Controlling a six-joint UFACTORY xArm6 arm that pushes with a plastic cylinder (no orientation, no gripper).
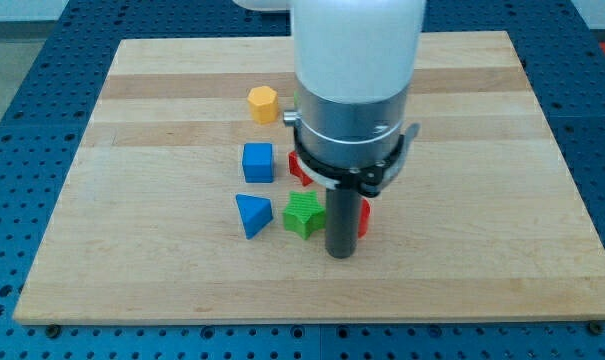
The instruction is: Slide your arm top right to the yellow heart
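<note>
While you look at the wooden worktop point(162, 270), you see no bowls or boxes on it, only small blocks near the middle. My tip point(340, 254) is the end effector, a plain rod that holds nothing. It rests just right of the green star block point(303, 214), with a red block point(363, 218) peeking out behind the rod. A blue triangle block point(251, 215), a blue cube point(258, 162) and another red block point(299, 168) sit close by. The yellow block point(264, 103) is up and left of my tip, with its shape and facing unclear. Every edge has lots of bare wood.
</note>
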